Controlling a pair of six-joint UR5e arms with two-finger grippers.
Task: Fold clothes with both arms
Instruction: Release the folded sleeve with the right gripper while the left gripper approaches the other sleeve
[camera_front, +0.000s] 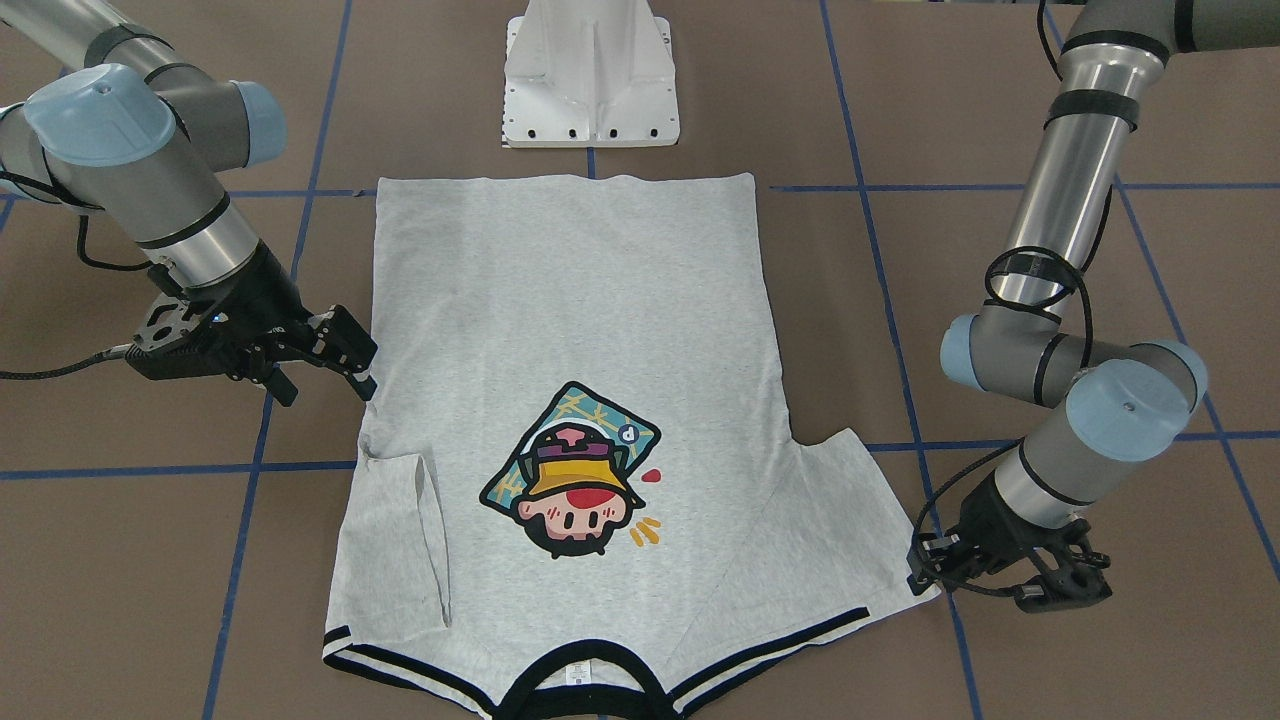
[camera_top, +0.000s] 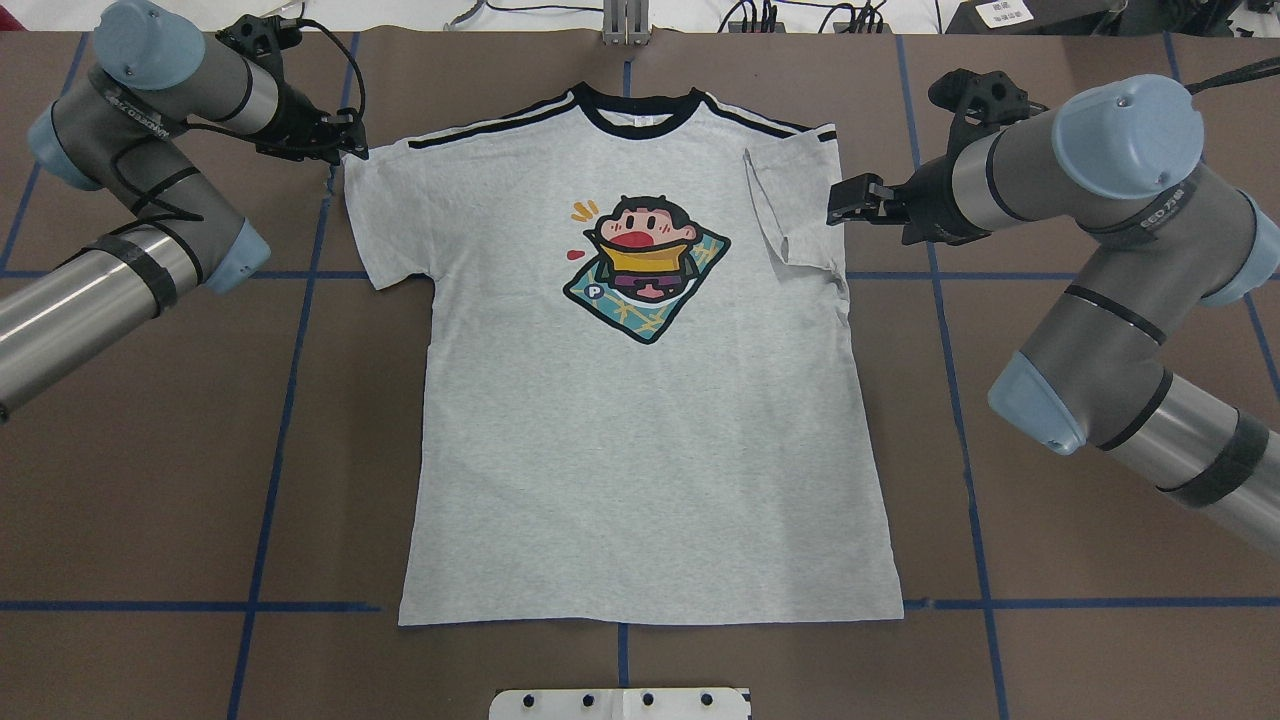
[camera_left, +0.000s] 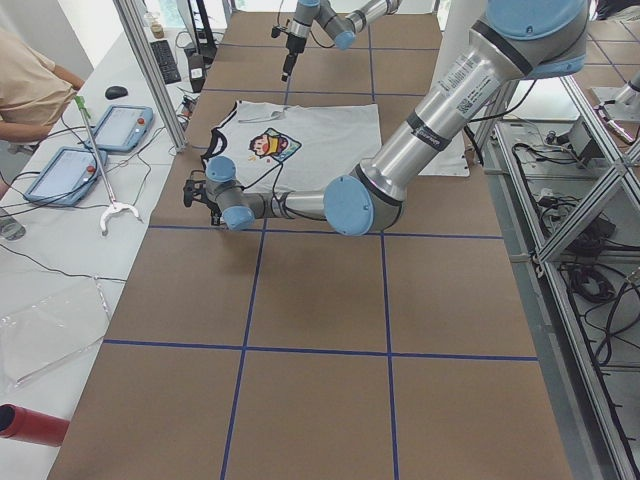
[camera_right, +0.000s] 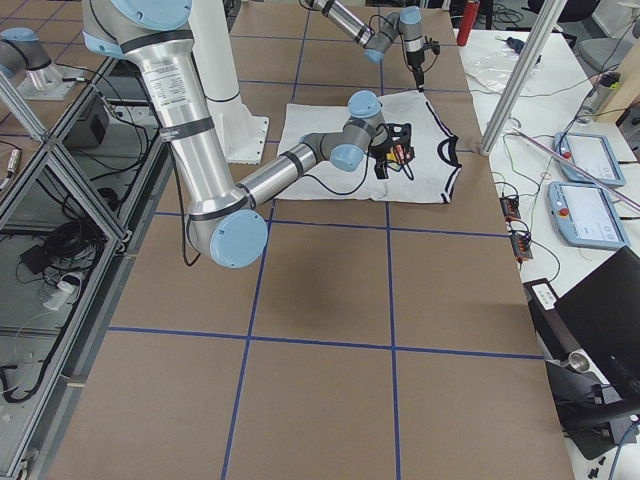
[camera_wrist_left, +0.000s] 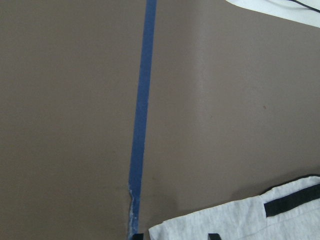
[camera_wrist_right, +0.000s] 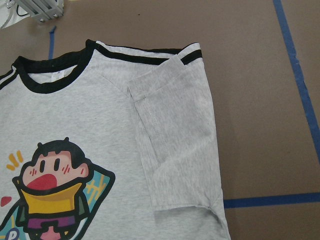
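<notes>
The light grey T-shirt (camera_top: 640, 420) lies flat, print (camera_top: 645, 265) up, black collar away from the robot. Its right sleeve (camera_top: 795, 200) is folded in over the body, as the right wrist view shows (camera_wrist_right: 175, 135). The left sleeve (camera_top: 385, 220) lies spread out. My left gripper (camera_top: 345, 150) sits low at that sleeve's outer corner. In the left wrist view its fingertips stand apart over the sleeve edge (camera_wrist_left: 240, 222). My right gripper (camera_top: 838, 205) is open and empty, just off the shirt's right edge beside the folded sleeve.
The white pedestal base (camera_front: 590, 80) stands at the hem side of the shirt. Blue tape lines (camera_top: 290, 400) cross the brown table. A side bench with tablets (camera_left: 120, 125) and a person stands beyond the collar end.
</notes>
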